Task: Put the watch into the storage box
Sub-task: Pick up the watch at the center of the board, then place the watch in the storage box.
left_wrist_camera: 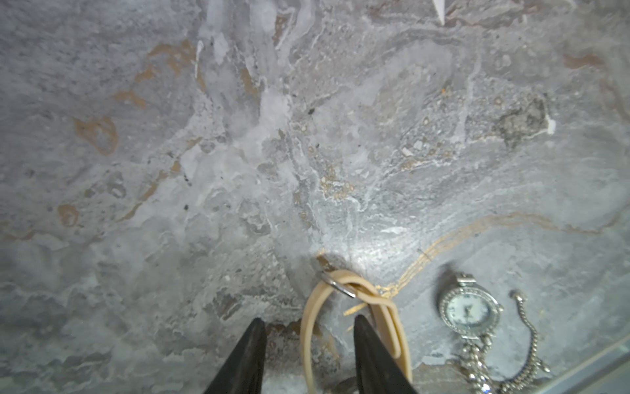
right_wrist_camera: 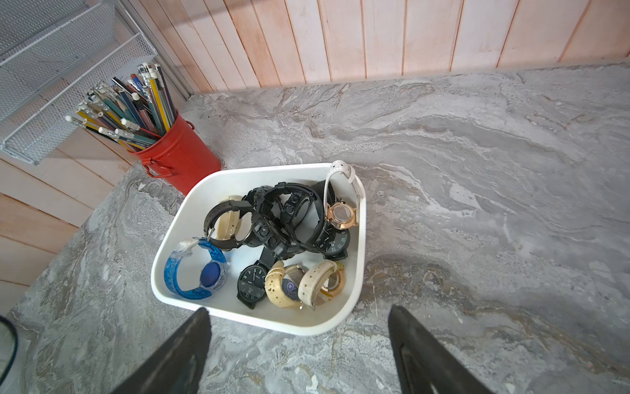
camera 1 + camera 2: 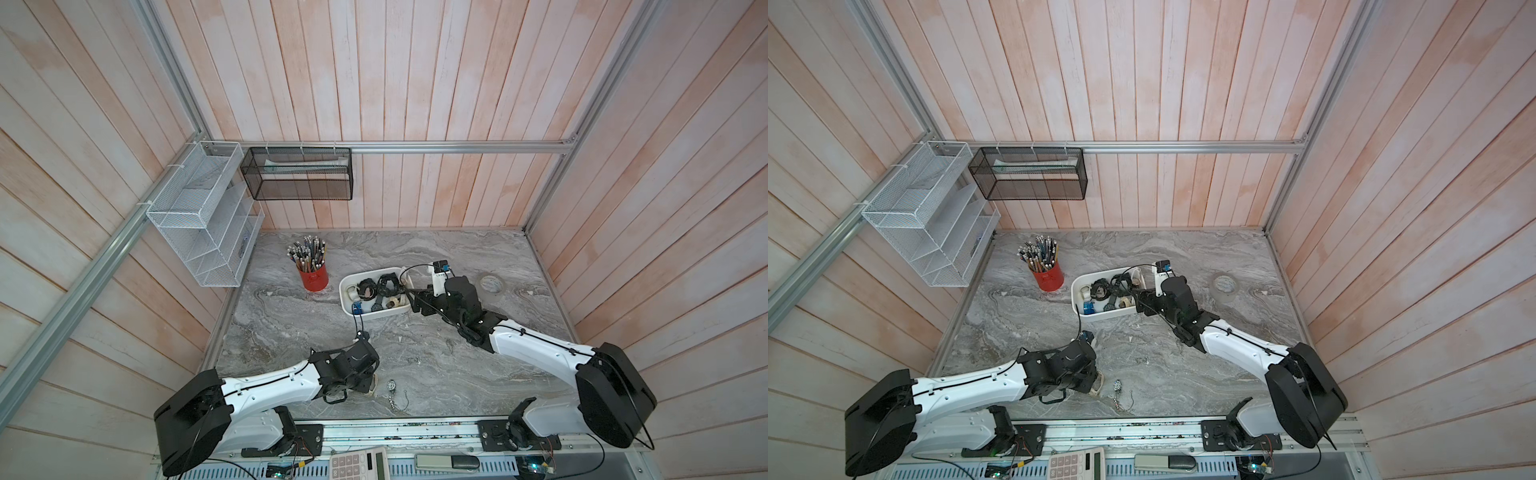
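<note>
Beige watch strap (image 1: 383,308) sits between parted jaws of the left gripper (image 1: 308,317); right gripper (image 2: 298,307) gapes near storage box (image 2: 259,168).

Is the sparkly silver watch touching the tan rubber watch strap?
Apart. The left wrist view shows bare grey marble tabletop between the sparkly silver round-faced watch and the looped tan rubber watch strap.

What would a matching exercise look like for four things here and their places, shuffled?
Things: 1 blue translucent plastic watch; 2 beige rubber-strap watch; 3 silver chain-bracelet watch; 4 red metal pencil cup.
Places: A outside any jaws, near the grey marble table's front edge; B inside the white plastic storage box; C one strap side between the jaws of the left gripper; D standing outside the box.
Pairs: 1-B, 2-C, 3-A, 4-D.
</note>
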